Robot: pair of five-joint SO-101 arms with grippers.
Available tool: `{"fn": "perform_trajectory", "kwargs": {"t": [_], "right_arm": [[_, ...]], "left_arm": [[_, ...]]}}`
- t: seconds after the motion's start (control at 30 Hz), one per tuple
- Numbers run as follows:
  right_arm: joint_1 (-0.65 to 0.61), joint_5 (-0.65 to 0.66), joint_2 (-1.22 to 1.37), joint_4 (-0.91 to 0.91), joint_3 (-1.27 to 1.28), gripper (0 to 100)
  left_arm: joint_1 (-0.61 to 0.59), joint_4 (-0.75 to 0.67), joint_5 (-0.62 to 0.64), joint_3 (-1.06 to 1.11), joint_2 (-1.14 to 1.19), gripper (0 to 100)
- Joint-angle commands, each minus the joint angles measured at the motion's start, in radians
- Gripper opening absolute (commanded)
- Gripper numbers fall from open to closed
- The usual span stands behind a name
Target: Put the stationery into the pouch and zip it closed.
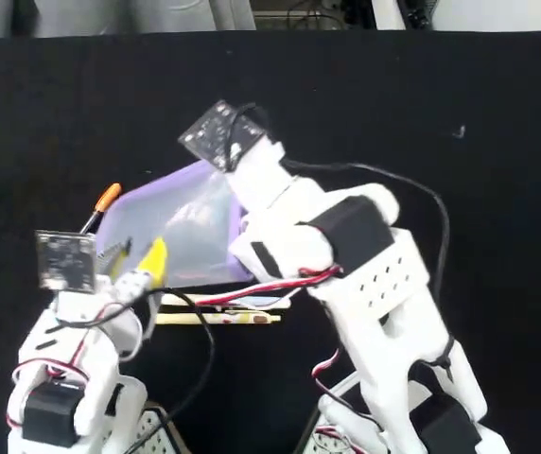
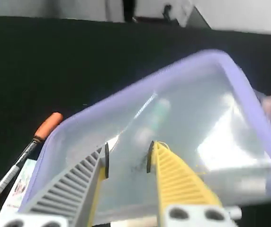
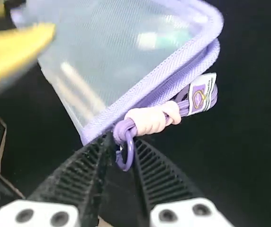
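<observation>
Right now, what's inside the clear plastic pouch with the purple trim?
Through the clear purple-trimmed pouch, one pale, green-tinted stick-like item shows, too blurred to identify. The left gripper covers the pouch's near part; anything there is hidden.

This reads as a robotics lab bench to me. My left arm and right arm are white plastic shells with red and black wires running loose along them. There's a bare circuit board just behind the left tool. Under it, the desk is draped in plain black cloth. Well beyond that tool, past the desk's far edge, I've got pale panels and dark cables.
</observation>
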Motion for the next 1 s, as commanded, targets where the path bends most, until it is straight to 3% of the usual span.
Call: {"fn": "perform_trajectory", "kwargs": {"t": [0.0, 0.17, 0.43, 0.57, 0.73, 0.97], "right_arm": [[0.035, -0.009, 0.001, 0.032, -0.096, 1.1], [0.038, -0.009, 0.001, 0.032, -0.134, 1.1], [0.038, -0.043, 0.085, 0.032, -0.225, 1.1], [0.035, -0.044, 0.15, 0.032, -0.277, 1.1], [0.031, -0.044, 0.156, 0.032, -0.32, 1.1], [0.031, -0.044, 0.156, 0.032, -0.32, 1.1]], "left_arm": [[0.17, 0.041, -0.195, -0.05, 0.005, 16], [0.367, 0.092, -0.382, -0.053, 0.005, 16], [0.53, 0.123, -0.499, -0.056, 0.005, 16], [0.469, 0.054, -0.502, 0.004, 0.006, 16], [0.289, -0.201, -0.598, 0.225, 0.006, 16], [0.265, -0.384, -0.614, 0.341, 0.005, 16]]}}
